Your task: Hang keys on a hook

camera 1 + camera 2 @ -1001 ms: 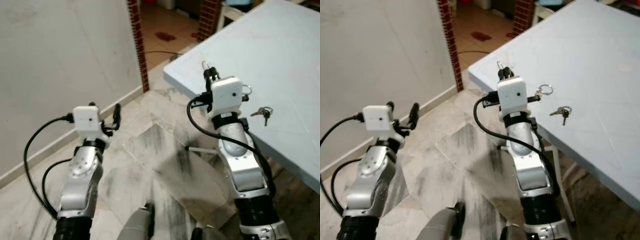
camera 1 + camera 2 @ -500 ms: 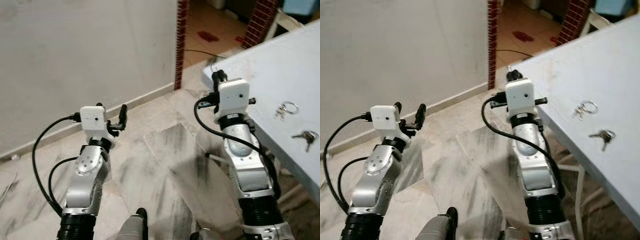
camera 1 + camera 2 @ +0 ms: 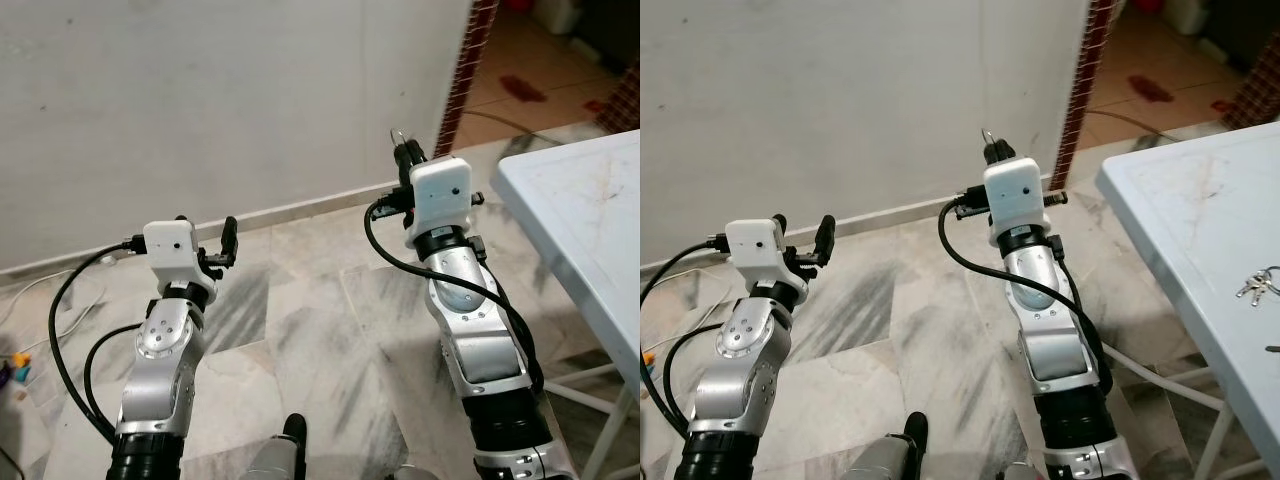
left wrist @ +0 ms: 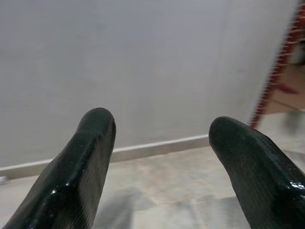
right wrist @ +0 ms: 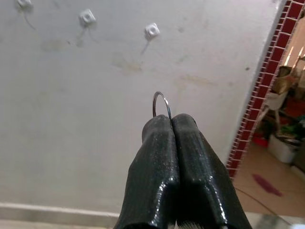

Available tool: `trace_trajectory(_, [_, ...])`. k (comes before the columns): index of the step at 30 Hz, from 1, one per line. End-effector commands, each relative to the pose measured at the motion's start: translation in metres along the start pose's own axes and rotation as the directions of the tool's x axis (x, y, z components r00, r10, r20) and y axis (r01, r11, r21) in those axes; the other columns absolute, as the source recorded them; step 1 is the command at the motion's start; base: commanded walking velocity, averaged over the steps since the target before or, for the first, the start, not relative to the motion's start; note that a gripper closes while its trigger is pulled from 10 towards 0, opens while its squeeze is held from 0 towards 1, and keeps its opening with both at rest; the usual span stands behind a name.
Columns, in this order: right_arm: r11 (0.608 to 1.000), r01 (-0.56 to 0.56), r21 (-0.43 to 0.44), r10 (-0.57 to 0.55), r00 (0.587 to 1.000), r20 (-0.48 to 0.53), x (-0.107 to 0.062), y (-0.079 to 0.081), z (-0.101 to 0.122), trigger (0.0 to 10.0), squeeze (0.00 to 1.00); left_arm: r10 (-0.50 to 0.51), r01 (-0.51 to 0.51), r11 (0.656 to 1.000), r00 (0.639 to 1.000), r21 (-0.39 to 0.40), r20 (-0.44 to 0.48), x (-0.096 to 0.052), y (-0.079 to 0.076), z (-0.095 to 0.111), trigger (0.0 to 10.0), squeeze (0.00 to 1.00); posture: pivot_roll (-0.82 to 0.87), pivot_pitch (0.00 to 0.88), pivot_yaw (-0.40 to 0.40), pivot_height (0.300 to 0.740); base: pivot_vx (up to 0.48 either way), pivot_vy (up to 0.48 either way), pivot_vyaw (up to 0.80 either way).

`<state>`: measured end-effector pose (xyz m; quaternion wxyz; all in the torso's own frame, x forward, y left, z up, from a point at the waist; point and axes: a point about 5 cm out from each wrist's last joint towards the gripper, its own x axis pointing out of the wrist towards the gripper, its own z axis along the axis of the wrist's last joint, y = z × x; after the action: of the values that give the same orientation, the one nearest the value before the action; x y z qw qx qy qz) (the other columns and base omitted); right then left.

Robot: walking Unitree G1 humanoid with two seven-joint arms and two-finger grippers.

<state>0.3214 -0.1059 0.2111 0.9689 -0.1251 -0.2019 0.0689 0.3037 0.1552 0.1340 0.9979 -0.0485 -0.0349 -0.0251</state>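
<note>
My right gripper (image 5: pixel 170 120) is shut on a thin metal key ring (image 5: pixel 161 101) whose loop sticks up past the fingertips. In the eye views that gripper (image 3: pixel 404 152) is raised toward the white wall. Three small white hooks are stuck high on that wall, among them one hook (image 5: pixel 151 30) above the ring and another hook (image 5: pixel 87 17) beside it. The keys under the ring are hidden by the fingers. My left gripper (image 3: pixel 207 226) is held up lower and to the left, open and holding nothing, with its fingers (image 4: pixel 90 157) spread wide.
A pale blue table (image 3: pixel 1180 220) stands at the right with another bunch of keys (image 3: pixel 1258 286) on it. A red brick door post (image 3: pixel 465 70) ends the wall at the right. Cables (image 3: pixel 60 310) and a small toy (image 3: pixel 15 368) lie on the marble floor at the left.
The view has swung left: the table slid to the right edge and the white wall now faces me. The right gripper stays shut on the ring.
</note>
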Motion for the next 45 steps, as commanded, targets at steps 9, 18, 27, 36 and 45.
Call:
trace_trajectory(9, [1.000,-0.007,0.005,0.007,1.000,0.004,0.001,0.003,0.000,10.0,0.00,-0.006,0.006,1.000,1.000,0.002,-0.004,0.001,0.005,0.000,10.0,0.00,0.00,0.156,0.039,0.740,0.000,0.000,0.18])
trace_trajectory(18, [1.000,-0.011,0.006,0.011,1.000,0.000,0.001,0.004,-0.001,10.0,0.00,-0.030,0.030,0.999,1.000,-0.023,-0.007,0.001,-0.003,-0.003,10.0,0.00,0.00,0.147,0.034,0.740,0.000,0.000,0.76])
trace_trajectory(27, [1.000,0.002,0.009,-0.002,1.000,0.000,-0.001,-0.002,-0.003,10.0,0.00,-0.039,0.038,0.998,0.999,-0.052,-0.020,0.003,-0.004,-0.005,10.0,0.00,-0.02,0.146,0.038,0.740,0.000,0.000,0.41])
trace_trajectory(36, [0.999,-0.007,0.031,0.006,1.000,0.021,-0.001,0.000,0.001,10.0,0.00,-0.075,0.074,0.994,0.997,-0.077,-0.011,0.003,-0.010,-0.005,10.0,0.00,-0.02,0.151,0.037,0.740,0.208,0.000,0.00])
trace_trajectory(45, [0.999,0.005,0.039,-0.005,1.000,0.001,0.000,-0.001,-0.002,10.0,0.00,-0.085,0.083,0.993,0.996,-0.087,-0.015,0.003,-0.011,-0.006,10.0,0.00,-0.03,0.148,0.036,0.740,0.364,0.000,-0.51])
